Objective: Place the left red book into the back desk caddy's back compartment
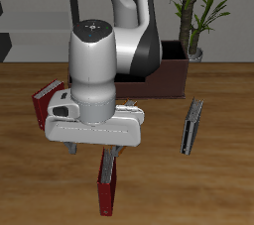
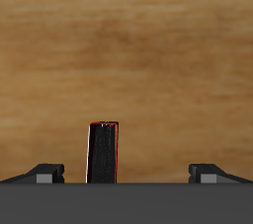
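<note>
Clearly little is done yet: the hand [image 1: 111,152] hangs wide open and empty directly over the left red book [image 1: 105,183], which stands upright on the worktop [image 1: 218,184]. Grasping, carrying and slotting into the back desk caddy [image 1: 171,75] remain.

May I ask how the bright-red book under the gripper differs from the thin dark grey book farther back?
Colour: the left red book is bright red; the dark grey book is nearly black. Place: the red one stands below the open gripper, nearer the table's front edge; the grey one stands apart, farther back. Both stand upright.
</note>
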Motion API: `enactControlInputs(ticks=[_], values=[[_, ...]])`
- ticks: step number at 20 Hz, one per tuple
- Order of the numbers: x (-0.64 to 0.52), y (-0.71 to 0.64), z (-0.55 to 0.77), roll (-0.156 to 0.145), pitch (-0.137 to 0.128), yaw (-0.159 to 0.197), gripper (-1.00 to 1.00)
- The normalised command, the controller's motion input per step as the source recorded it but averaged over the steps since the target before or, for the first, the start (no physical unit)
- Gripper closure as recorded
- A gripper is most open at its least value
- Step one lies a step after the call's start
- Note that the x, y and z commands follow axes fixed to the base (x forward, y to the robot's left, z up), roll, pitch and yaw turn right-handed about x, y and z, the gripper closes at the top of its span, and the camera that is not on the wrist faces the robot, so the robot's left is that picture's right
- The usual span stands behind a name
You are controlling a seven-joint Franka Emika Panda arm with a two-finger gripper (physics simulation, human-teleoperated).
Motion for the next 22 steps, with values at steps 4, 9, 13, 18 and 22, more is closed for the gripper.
enactControlInputs(ticks=[4, 9, 13, 18, 22], values=[[0.0, 0.03, -0.21, -0.007, -0.006, -0.022, -1.0], [0.02, 0.08, -0.17, 0.008, 0.007, -0.009, -1.0], [-0.01, 0.05, -0.11, 0.008, 0.004, -0.017, -1.0], [0.03, 0.08, -0.17, 0.017, 0.011, -0.016, -1.0], [0.03, 0.02, -0.21, 0.015, 0.02, 0.003, -1.0]])
